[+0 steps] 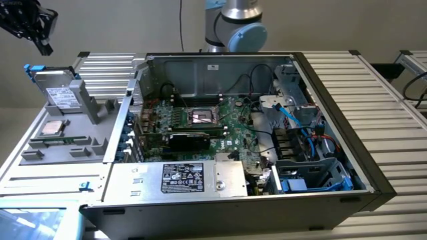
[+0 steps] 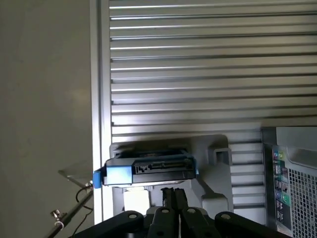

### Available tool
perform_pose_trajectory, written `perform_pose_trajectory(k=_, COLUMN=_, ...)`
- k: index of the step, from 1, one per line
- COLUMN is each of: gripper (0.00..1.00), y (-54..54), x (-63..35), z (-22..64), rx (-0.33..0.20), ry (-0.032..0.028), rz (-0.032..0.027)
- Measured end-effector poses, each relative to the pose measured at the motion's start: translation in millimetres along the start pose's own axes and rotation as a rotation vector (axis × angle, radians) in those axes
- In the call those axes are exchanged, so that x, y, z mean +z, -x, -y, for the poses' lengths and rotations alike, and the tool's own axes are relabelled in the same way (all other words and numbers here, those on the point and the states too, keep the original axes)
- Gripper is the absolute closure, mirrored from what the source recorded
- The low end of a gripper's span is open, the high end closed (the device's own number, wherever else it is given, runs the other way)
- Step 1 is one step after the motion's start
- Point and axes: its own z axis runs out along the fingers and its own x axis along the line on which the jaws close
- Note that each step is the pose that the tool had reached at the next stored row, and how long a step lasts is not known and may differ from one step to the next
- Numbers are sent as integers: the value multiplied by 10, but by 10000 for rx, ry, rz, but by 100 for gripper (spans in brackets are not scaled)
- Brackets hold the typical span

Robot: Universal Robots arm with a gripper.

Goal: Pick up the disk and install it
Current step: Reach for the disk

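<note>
Jaws are pressed together with nothing between them, and the gripper (image 2: 173,191) hangs above the disk (image 1: 59,95), clear of it. 1 ribbed metal desk (image 1: 393,100) carries an open computer case (image 1: 200,70) across its middle, with the labelled power-supply box (image 1: 183,177) at the case's near side. A grey holder (image 1: 67,139) lies along the desk's edge at the exterior view's left. At the holder's far end, by the desk's far corner, the disk stands tilted on edge, its white label showing and its blue frame around it. 1 small square CPU chip (image 1: 53,128) lies flat in the holder, just nearer than the disk.
</note>
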Motion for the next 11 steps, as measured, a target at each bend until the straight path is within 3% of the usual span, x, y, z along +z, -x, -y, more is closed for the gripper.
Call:
perform_pose_trajectory(k=4, gripper=88, y=-104, x=5, z=-67, rx=-10, ry=-1, rz=-2)
perform_pose_trajectory(k=11, gripper=88, y=-213, x=10, z=-74, rx=-267, ry=7, rz=-28)
